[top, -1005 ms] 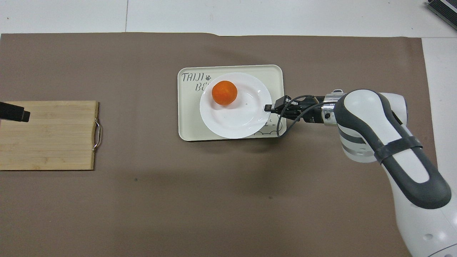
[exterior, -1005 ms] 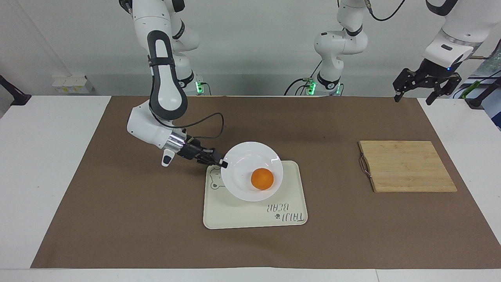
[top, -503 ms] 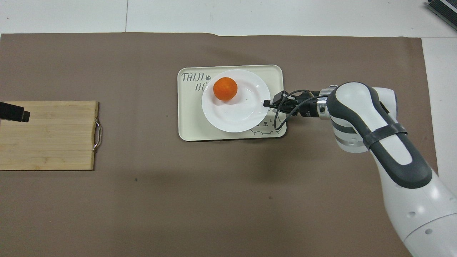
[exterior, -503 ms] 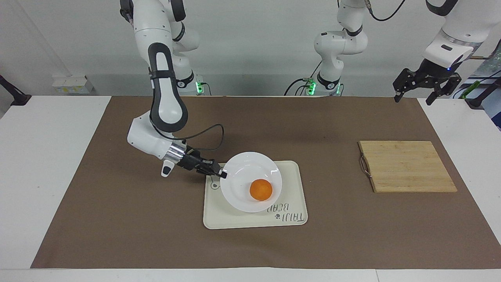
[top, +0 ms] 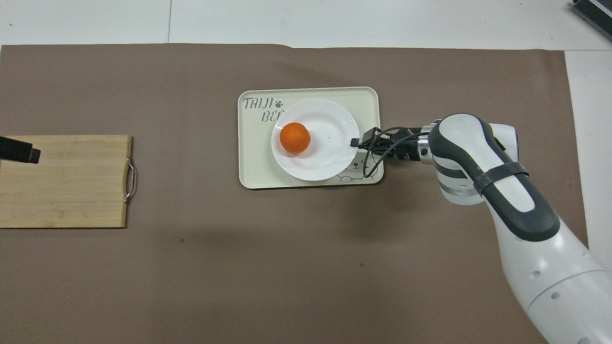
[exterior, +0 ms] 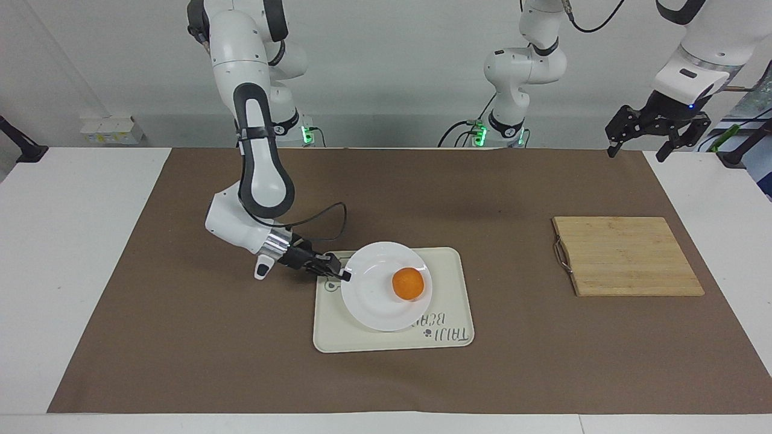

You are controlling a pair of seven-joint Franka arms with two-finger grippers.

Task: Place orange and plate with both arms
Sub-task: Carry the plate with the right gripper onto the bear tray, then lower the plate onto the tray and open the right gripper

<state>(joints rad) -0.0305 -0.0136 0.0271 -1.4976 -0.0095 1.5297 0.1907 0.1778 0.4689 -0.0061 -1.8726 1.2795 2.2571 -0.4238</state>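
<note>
Overhead view: round glossy plate (top: 330,160), orange (top: 295,138) on it.

A brown paper mat (exterior: 241,361) covers my white worktop (exterior: 72,271). On it, mid-mat, lies a cream rectangular tray (exterior: 443,274) with a bear print and lettering. A bamboo cutting board with a metal handle (exterior: 627,256) lies well apart, toward my left arm's end.

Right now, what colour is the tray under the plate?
Cream, with grey lettering and a bear print; the tray shows best in the overhead view.
</note>
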